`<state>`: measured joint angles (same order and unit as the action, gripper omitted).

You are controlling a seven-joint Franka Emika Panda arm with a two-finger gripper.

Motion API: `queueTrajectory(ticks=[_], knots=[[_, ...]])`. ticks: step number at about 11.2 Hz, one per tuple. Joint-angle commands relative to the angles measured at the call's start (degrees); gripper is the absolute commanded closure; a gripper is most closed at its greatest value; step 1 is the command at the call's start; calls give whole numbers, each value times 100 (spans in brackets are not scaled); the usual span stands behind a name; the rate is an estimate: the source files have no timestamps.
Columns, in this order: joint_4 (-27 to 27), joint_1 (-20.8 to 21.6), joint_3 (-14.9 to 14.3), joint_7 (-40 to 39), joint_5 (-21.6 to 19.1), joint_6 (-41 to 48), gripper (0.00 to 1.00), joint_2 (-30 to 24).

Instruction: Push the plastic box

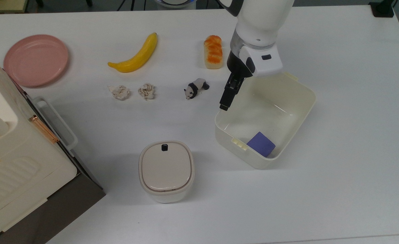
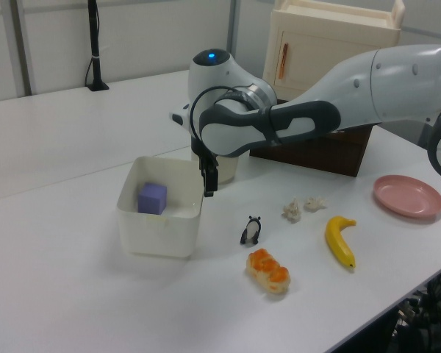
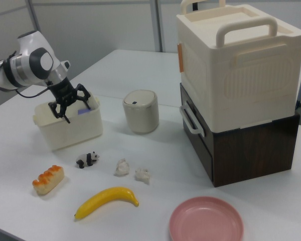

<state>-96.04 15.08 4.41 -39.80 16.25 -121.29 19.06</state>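
Note:
The plastic box (image 1: 276,110) is a cream-white lidless tub on the white table, right of centre in the top view, with a purple cube (image 1: 260,144) in its near corner. It also shows in the left view (image 2: 158,232) and the right view (image 3: 72,130). My gripper (image 1: 224,105) points down with its black fingers wide open and empty, tips against the outside of the box's left wall in the top view. In the left view the gripper (image 2: 208,187) is at the box's right rim. In the right view the gripper (image 3: 65,116) hangs over the box's near side.
A toy panda (image 1: 196,88) lies just left of the gripper in the top view, a bread roll (image 1: 213,51) behind it. Further left are a banana (image 1: 136,56), two paper wads (image 1: 119,92), a pink plate (image 1: 36,59), a lidded bin (image 1: 166,169) and a big cream appliance (image 1: 13,162).

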Motion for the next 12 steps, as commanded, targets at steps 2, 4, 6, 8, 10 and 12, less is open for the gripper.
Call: queueTrajectory(ticks=[2, 4, 6, 8, 10, 12], knots=[[-178, -620, 271, 77, 1, 61, 0, -1033], [-161, -795, 245, 331, -139, 1005, 0, -1596], [-64, -1032, 87, 1425, -647, 1806, 0, -1958], [198, -1069, -272, 3320, -781, 2667, 0, -2117], [235, -1069, -510, 5360, -939, 2865, 0, -2205], [218, -1068, -660, 5448, -1342, 2813, 0, -2205]])
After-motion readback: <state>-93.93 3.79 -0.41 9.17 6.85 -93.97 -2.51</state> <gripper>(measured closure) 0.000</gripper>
